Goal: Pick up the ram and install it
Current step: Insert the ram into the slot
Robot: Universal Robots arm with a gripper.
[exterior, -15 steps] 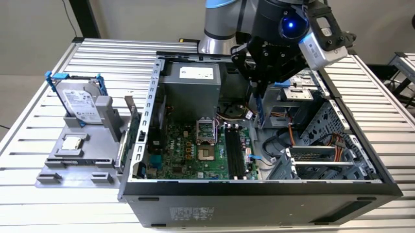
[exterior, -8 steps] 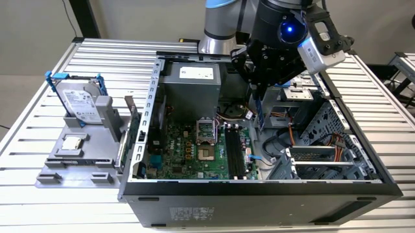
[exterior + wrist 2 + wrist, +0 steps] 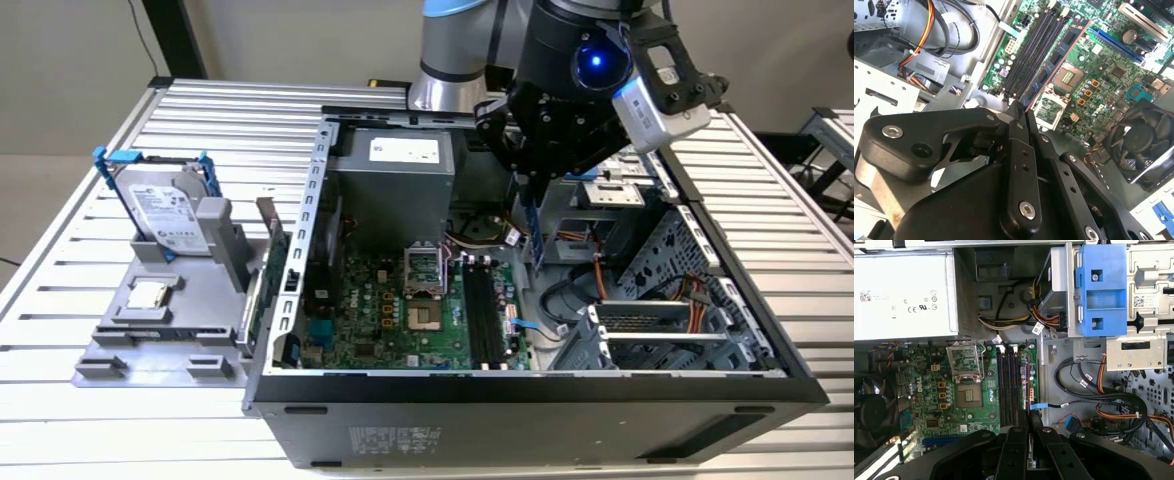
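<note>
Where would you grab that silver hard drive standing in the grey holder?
Probably by its upper half, coming from above: the hard drive stands upright with its lower end seated in the grey holder, so the top, edged by the blue frame, is the free part.

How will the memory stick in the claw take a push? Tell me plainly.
The memory stick is a thin flat board, so probably stiff and light. The claw grips it near the middle, so a sideways push on an end might twist it loose. Its bare chips suggest it is fragile.
</note>
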